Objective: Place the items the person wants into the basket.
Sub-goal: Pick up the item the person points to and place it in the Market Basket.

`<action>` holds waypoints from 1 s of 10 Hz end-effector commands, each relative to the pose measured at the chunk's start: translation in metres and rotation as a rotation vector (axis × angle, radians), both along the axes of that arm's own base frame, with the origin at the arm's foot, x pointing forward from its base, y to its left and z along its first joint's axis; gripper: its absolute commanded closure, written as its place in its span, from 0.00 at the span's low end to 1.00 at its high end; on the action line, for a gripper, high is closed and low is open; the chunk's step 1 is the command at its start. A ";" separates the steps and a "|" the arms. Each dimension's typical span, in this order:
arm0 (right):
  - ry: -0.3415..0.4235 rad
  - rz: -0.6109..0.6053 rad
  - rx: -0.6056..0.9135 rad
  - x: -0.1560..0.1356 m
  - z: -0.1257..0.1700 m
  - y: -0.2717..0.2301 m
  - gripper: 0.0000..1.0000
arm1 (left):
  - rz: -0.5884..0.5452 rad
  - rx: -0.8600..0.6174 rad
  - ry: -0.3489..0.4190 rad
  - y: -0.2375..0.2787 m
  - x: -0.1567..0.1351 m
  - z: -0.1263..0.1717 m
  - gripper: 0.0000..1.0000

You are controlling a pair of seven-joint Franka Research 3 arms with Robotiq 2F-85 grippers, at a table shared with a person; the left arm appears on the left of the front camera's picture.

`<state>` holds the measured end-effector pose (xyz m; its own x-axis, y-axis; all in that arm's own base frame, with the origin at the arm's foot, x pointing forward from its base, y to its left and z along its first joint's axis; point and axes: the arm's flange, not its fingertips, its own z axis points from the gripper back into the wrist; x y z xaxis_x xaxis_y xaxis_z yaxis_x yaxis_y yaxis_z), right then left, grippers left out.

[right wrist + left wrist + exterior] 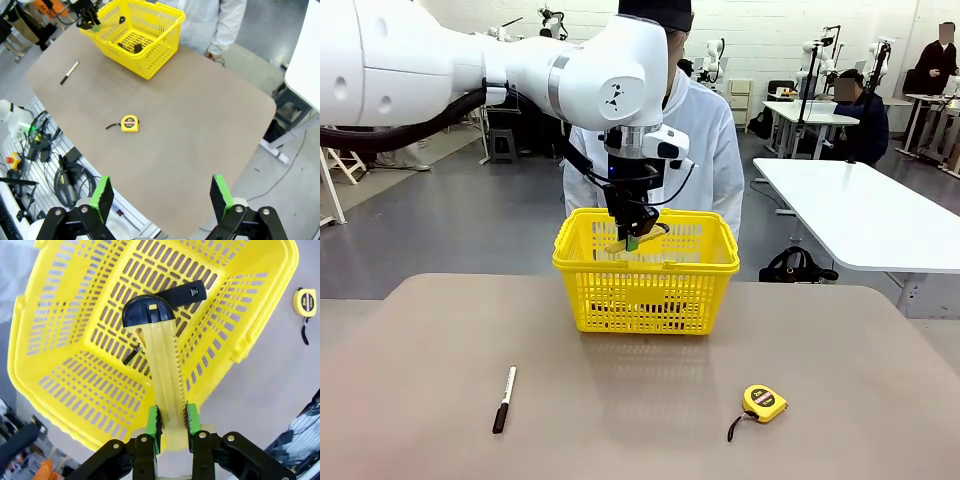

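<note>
While the left pincer (172,424) is hanging over the open top of the basket (582,285), it is gripping the utility knife (161,370) by its yellow handle end, green pads pressed to both flat sides, so the black tip is sticking out sideways over the basket. That nearly level hold looks chosen to let the long tool drop flat between the lattice walls rather than catching on the rim. A thin black pen (131,355) and a small black object (183,294) are lying on the basket floor beneath the knife, apart from it. The person (718,150) is standing just behind the basket at the far side of the counter (640,440). The marker (504,398) and the tape measure (764,402) are lying on the counter, well apart. The right pincer (162,197) is waiting high above the counter's corner, its fingers spread wide and holding nothing.
</note>
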<state>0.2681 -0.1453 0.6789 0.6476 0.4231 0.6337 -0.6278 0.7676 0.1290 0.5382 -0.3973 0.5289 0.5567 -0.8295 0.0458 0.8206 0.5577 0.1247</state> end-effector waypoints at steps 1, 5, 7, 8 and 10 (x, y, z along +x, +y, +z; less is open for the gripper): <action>-0.004 0.018 0.013 0.001 -0.001 0.001 0.00 | -0.165 0.034 -0.045 -0.002 0.014 0.000 0.73; -0.004 0.018 0.013 0.001 -0.001 0.001 0.00 | -0.169 0.046 0.002 -0.001 0.048 -0.019 0.73; -0.004 0.018 0.013 0.001 -0.001 0.001 0.00 | -0.173 0.049 0.007 -0.001 0.056 -0.020 0.73; -0.004 0.018 0.013 0.001 -0.001 0.001 0.00 | -0.168 0.051 0.006 -0.001 0.055 -0.022 0.73; -0.004 0.018 0.013 0.001 -0.001 0.001 0.00 | -0.172 0.055 0.014 -0.002 0.056 -0.023 0.73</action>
<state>0.2681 -0.1452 0.6789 0.6476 0.4232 0.6337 -0.6278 0.7676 0.1290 0.5854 -0.3934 0.4998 0.4094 -0.9122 0.0159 0.9042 0.4080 0.1265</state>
